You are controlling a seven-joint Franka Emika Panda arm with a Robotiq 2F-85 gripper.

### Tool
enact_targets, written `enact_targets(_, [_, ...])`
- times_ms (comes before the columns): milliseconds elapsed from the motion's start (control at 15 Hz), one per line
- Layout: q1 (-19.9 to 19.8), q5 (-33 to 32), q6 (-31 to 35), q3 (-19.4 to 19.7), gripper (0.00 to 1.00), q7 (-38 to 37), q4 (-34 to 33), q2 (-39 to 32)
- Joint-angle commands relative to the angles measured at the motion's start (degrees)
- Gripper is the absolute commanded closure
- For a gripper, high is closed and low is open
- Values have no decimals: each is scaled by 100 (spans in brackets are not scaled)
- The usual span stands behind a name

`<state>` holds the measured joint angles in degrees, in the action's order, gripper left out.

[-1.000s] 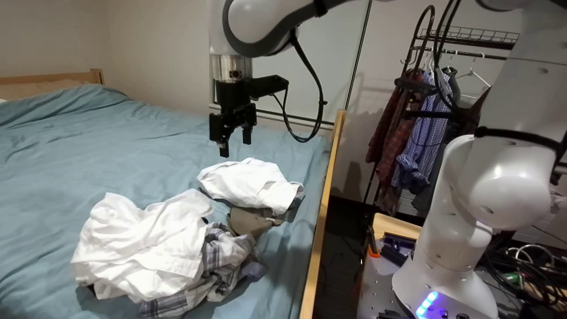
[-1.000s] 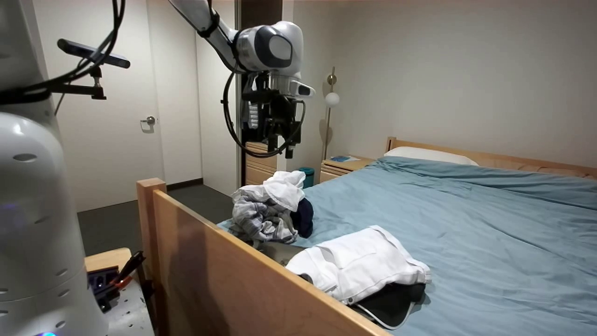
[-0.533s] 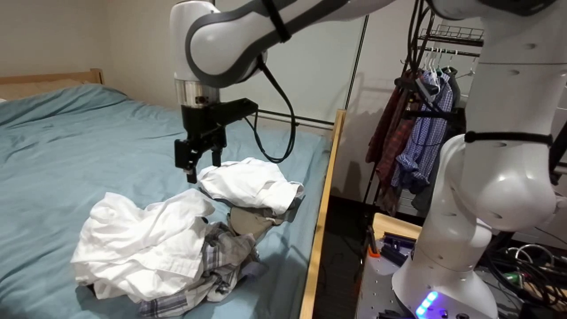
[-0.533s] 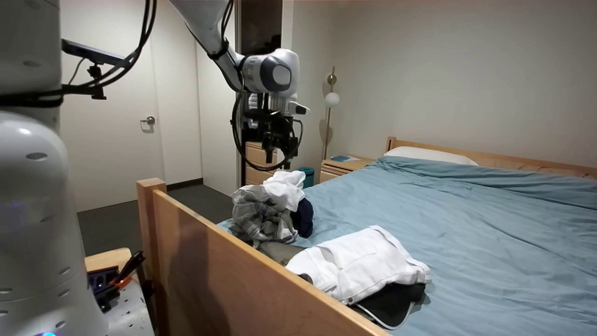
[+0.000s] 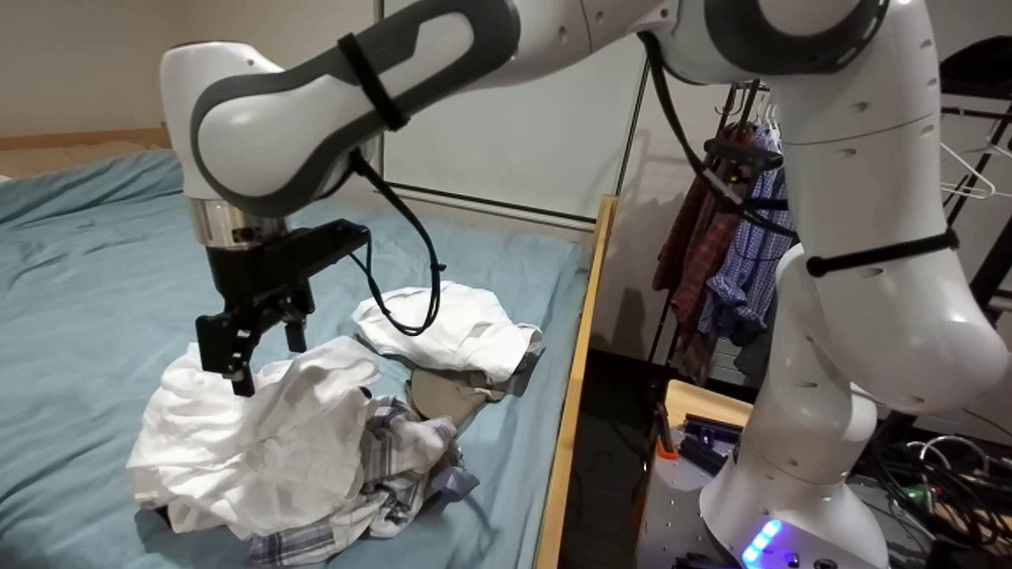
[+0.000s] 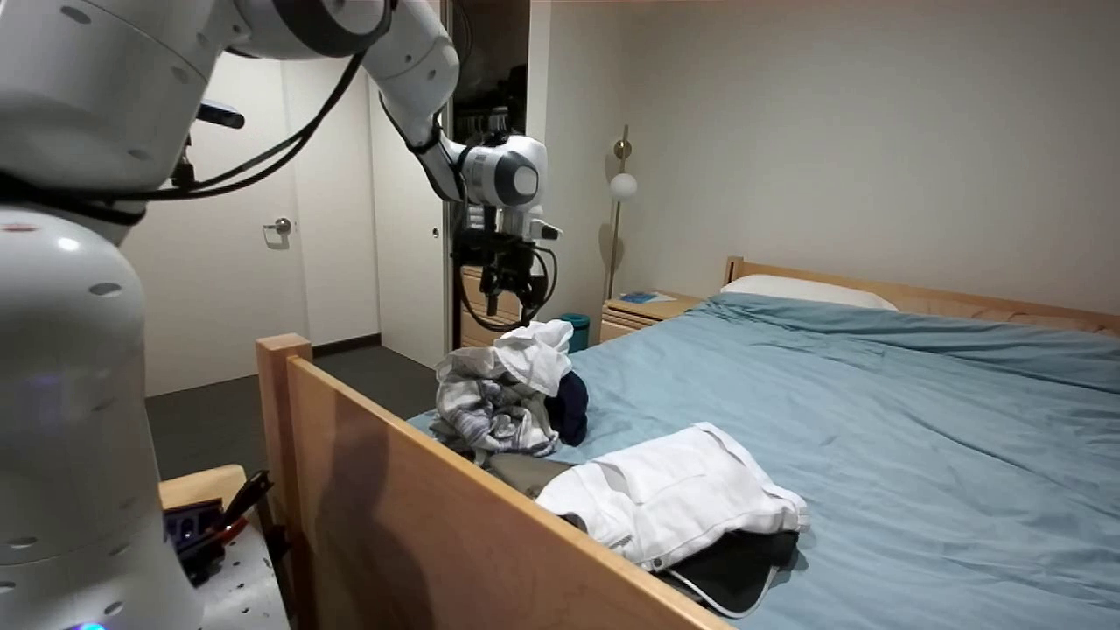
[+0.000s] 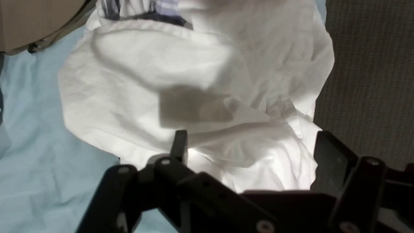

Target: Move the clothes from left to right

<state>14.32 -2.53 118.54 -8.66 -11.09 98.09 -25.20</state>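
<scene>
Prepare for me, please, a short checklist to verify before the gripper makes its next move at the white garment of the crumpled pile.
1. Gripper open: ok, the fingers stand apart in the wrist view.
2. White garment below it: ok, seen between the fingers in the wrist view.
3. Gripper touching the garment: cannot tell.
4. White garment separate from the plaid cloth: not ok, it lies partly on top.
5. Gripper apart from the wooden footboard: ok in both exterior views.
</scene>
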Motion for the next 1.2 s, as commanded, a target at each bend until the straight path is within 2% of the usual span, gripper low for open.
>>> enact_targets(0, [312,-488,-553,198,0,-198,-1001,-769])
enact_targets(200, [521,-892,-761,390,0,-200,-1554,-1243])
enact_targets(467, [583,-889,-799,272,0,359,-2162,-1761])
enact_targets(600, [538,-766,-800,175,0,724,-2337,-1913])
enact_targets(933, [560,-823,-786,229,0,994,-2625,-2215])
enact_targets(1133, [544,-807,-1028,207,0,1299,-2845,-2401])
